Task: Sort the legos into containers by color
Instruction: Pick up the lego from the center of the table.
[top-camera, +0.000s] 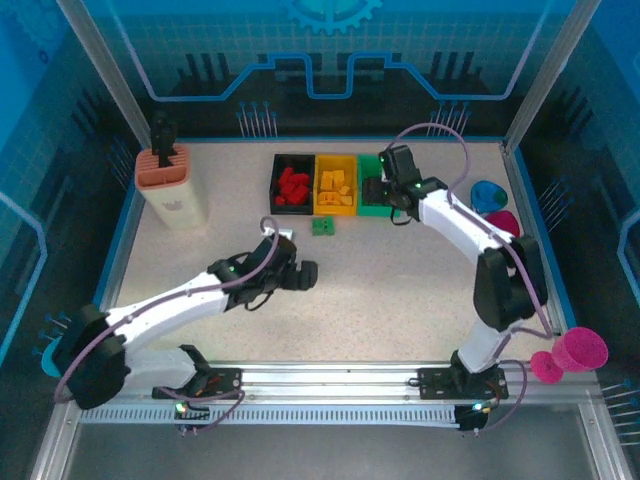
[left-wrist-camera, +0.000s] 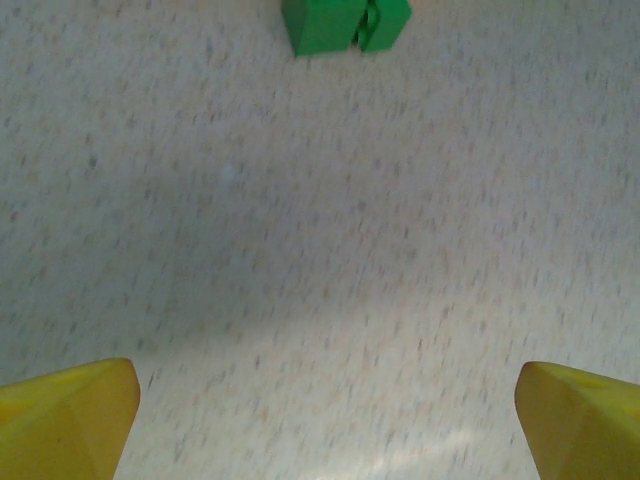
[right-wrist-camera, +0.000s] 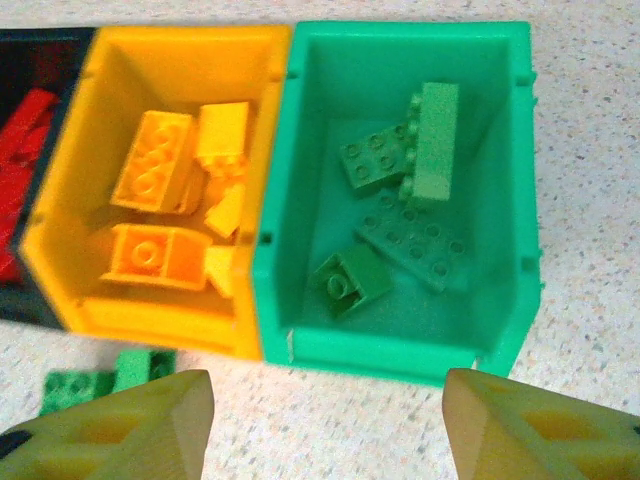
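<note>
- My left pincer stands wide open and empty. A small green studded plastic brick lies on the speckled table ahead of it.
- My right pincer is parted and empty. The green rectangular plastic bin, holding green bricks, sits just ahead.
</note>
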